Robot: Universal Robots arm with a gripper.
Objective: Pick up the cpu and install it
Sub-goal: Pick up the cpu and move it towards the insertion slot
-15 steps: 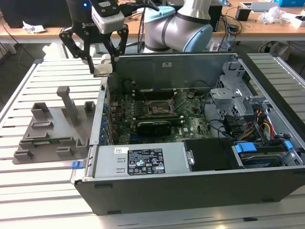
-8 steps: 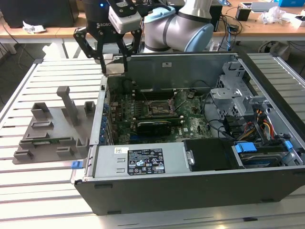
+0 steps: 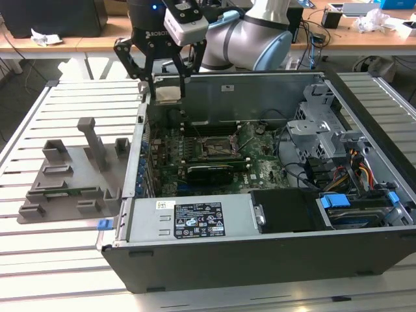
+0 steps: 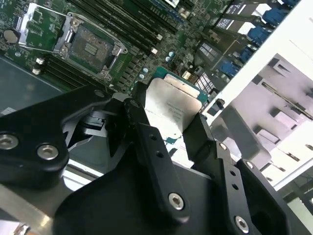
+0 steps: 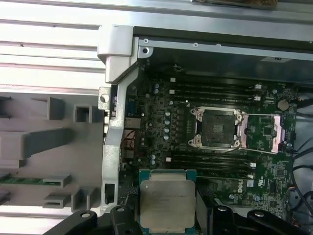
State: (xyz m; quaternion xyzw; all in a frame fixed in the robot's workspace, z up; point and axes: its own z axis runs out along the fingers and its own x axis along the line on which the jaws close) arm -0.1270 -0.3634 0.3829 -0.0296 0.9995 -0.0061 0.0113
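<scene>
The cpu (image 5: 167, 203) is a flat square chip with a dull silver top and a thin green edge. My gripper (image 5: 167, 218) is shut on it, one black finger (image 4: 142, 129) on each side, and in the second wrist view the cpu (image 4: 171, 110) sits tilted between them. In the exterior view the gripper (image 3: 167, 91) hangs over the far corner of the open computer case at the exterior view's left, above the motherboard. The black socket (image 5: 216, 128) lies empty with its metal frame swung open, apart from the chip; it is also seen as socket (image 3: 218, 146) and socket (image 4: 90, 46).
A grey fixture tray (image 3: 71, 175) lies beside the case at the exterior view's left, with a green memory stick (image 5: 19, 180) in it. The case wall (image 3: 227, 91) rises just behind the gripper. A power supply (image 3: 195, 221), drive cage (image 3: 318, 130) and cables (image 3: 357, 172) crowd the case.
</scene>
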